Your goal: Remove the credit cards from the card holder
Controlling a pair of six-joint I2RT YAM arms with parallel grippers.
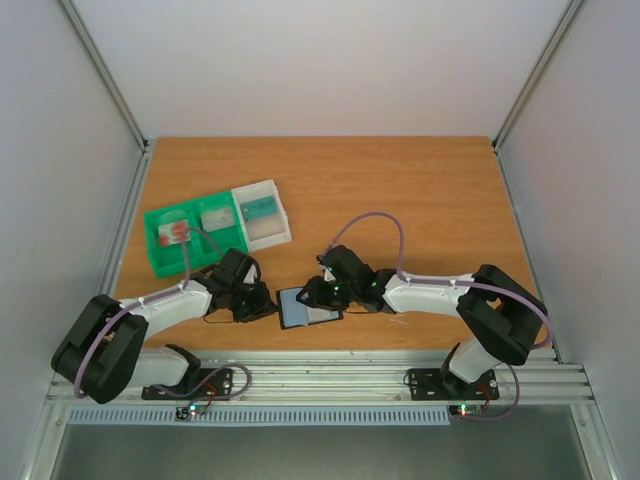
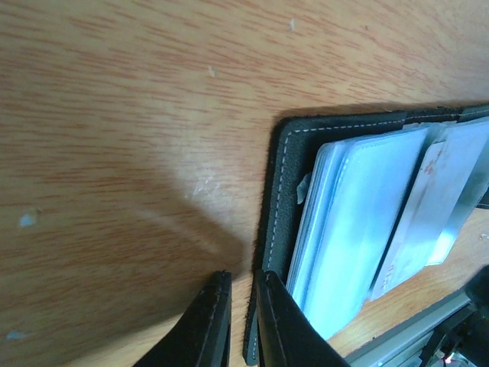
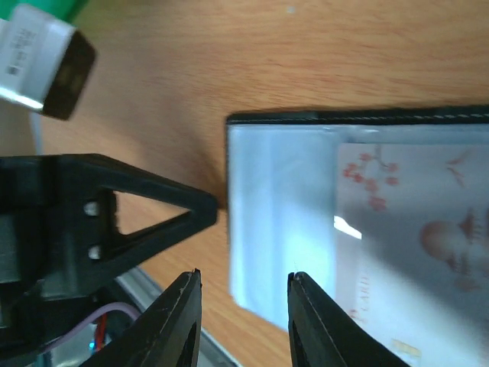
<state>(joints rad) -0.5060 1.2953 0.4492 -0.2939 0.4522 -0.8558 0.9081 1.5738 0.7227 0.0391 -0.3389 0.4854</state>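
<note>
Close to the front edge of the tabletop (image 1: 400,190), the card holder (image 1: 305,308) lies open; the left fingers (image 2: 221,317) are nearly together and seem to pinch its black edge, while the right fingers (image 3: 183,321) are apart over its corner. The credit cards (image 2: 359,222) inside look thin, light, stiff and slippery, so grab a poking-out edge. Farther back sits a green tray (image 1: 152,245).

count on the bench (image 1: 400,200): one card holder (image 1: 305,307). in it, one whitish card with red blotches (image 2: 432,206) and a stack of pale blue plastic sleeves, too tight to number. one green tray (image 1: 160,268), two compartments: one red-blotched card (image 1: 175,233), one pale card (image 1: 215,217). one clear-white box (image 1: 272,233), one teal card (image 1: 258,207). my hands: two, left hand (image 2: 241,279), right hand (image 3: 244,279).
</note>
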